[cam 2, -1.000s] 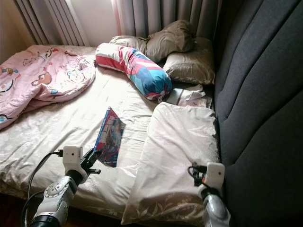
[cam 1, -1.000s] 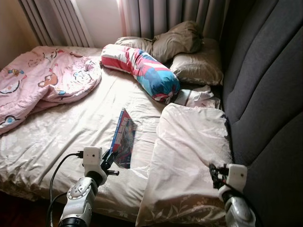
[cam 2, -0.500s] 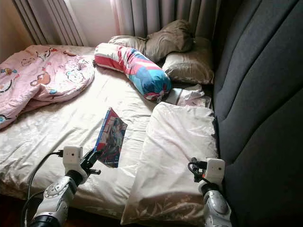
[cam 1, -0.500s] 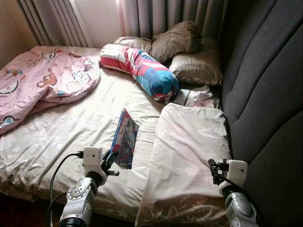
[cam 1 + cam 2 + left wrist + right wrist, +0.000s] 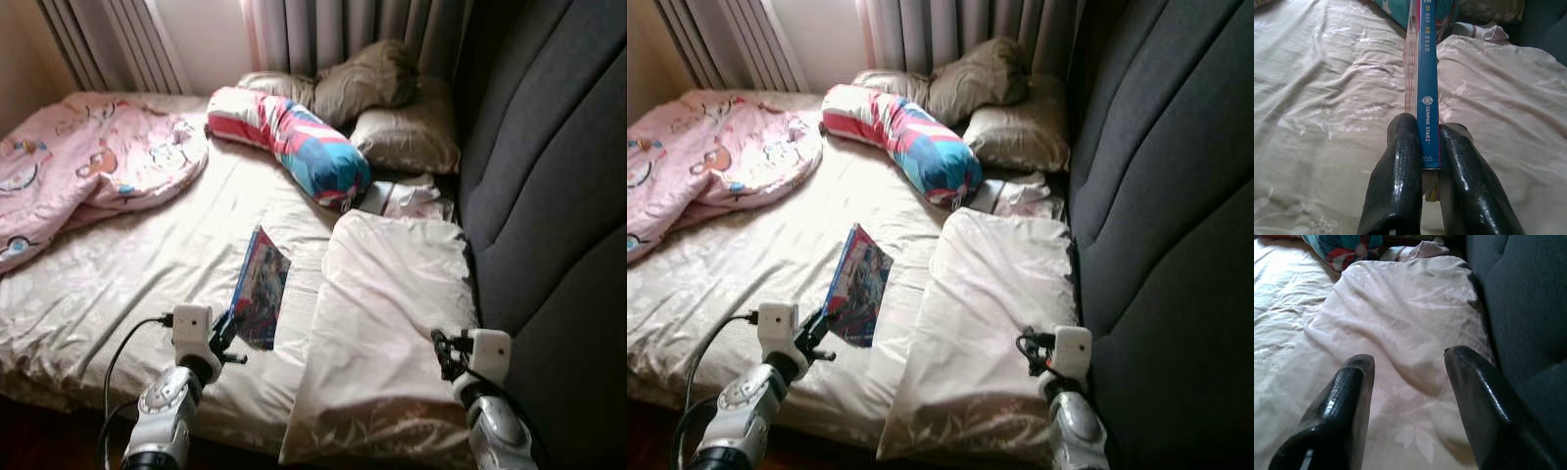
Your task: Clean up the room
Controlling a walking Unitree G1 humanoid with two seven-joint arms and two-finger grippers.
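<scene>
The left pincer point(image 5: 1422, 161) is clamped on the book's point(image 5: 261, 286) near end, presumably to clear it off the bed point(image 5: 147, 264), while the right pincer point(image 5: 1408, 382) hovers apart above the near pillow point(image 5: 392, 313).

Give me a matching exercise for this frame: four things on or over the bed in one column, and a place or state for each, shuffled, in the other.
Things:
1. book
2. bolster
3. pink blanket
4. right gripper

Places or states:
A. bunched up at the bed's far left
B. open, over the large cream pillow beside the grey headboard
C. clamped by its blue spine between the left gripper fingers
D. striped red and blue, lying in front of the brown pillows

Pairs: 1-C, 2-D, 3-A, 4-B
</scene>
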